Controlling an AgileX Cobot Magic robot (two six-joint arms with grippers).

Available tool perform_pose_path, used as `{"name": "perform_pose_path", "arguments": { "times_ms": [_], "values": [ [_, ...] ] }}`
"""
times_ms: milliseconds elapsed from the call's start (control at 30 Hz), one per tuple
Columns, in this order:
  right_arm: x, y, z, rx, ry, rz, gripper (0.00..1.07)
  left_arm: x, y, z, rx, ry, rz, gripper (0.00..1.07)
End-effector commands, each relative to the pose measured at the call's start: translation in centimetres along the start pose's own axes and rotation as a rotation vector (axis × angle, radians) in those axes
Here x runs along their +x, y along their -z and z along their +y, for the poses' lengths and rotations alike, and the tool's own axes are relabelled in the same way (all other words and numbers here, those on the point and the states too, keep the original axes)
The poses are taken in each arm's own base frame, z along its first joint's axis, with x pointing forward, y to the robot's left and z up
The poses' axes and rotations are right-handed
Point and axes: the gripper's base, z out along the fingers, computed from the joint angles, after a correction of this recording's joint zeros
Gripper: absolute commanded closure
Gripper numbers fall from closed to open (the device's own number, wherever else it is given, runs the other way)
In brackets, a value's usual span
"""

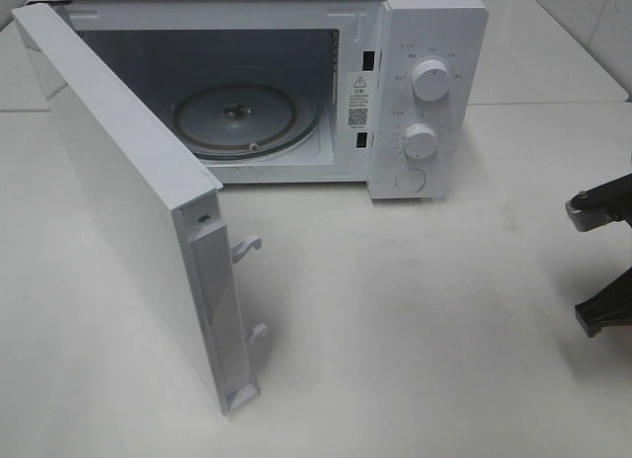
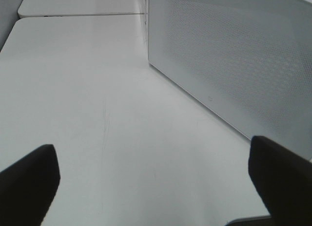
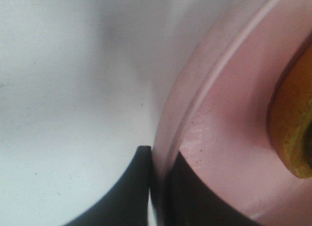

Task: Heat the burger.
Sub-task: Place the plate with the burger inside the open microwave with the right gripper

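Bright, even, diffuse light; soft shadow on table [image 1: 444, 330] beside microwave door [image 1: 118, 182]; right wrist view blurred, pink plate [image 3: 219, 114] out of focus.

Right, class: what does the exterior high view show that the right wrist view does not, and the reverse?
Only exterior high: the boxy white microwave, its white door swung open, the round glass turntable inside, two white dials. Only right wrist: the right claw shut on the rim of the round pink plate, with the edge of the golden-brown burger on it. Both: the white tabletop.
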Motion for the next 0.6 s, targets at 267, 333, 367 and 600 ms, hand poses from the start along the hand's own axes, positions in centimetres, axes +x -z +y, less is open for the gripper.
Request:
{"name": "perform_pose_path", "arguments": {
  "times_ms": [267,333,367,600],
  "values": [
    [2.5,1.7,0.2,0.075,0.086,-0.028,1.07,0.0,0.1,0.0,0.004,0.006,-0.003,0.09],
    [3.0,2.1,0.4,0.081,0.103,-0.038,1.07,0.0,0.1,0.0,0.004,0.006,-0.003,0.09],
    [3.4,2.5,0.4,0.087,0.114,-0.049,1.07,0.0,0.1,0.0,0.004,0.006,-0.003,0.09],
    [4.9,3.6,0.8,0.107,0.167,-0.078,1.07,0.0,0.1,0.0,0.004,0.006,-0.003,0.09]
  ]
}}
